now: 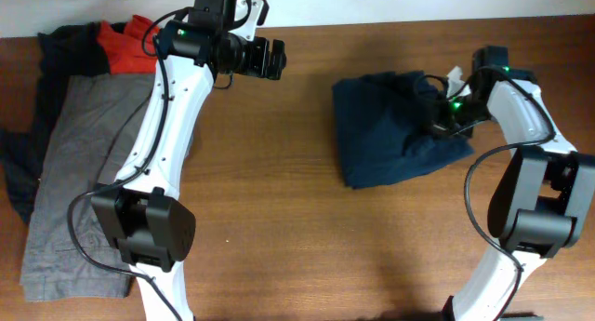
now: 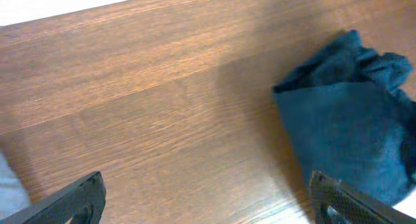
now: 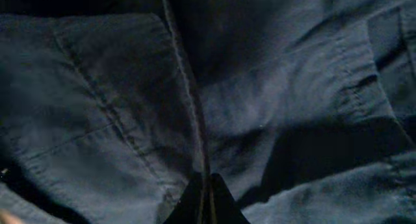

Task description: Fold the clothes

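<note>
A dark navy garment (image 1: 390, 130) lies partly folded on the wooden table at the right of centre; it also shows in the left wrist view (image 2: 351, 126) and fills the right wrist view (image 3: 195, 87). My right gripper (image 1: 444, 116) is at its right edge, shut on a seam of the navy cloth (image 3: 205, 191). My left gripper (image 1: 271, 59) hangs above bare table at the back centre, left of the garment, open and empty (image 2: 208, 201).
A pile of clothes lies along the left side: a grey garment (image 1: 79, 163), a dark one (image 1: 65, 46) and a red one (image 1: 125, 44). A white wall runs along the table's far edge.
</note>
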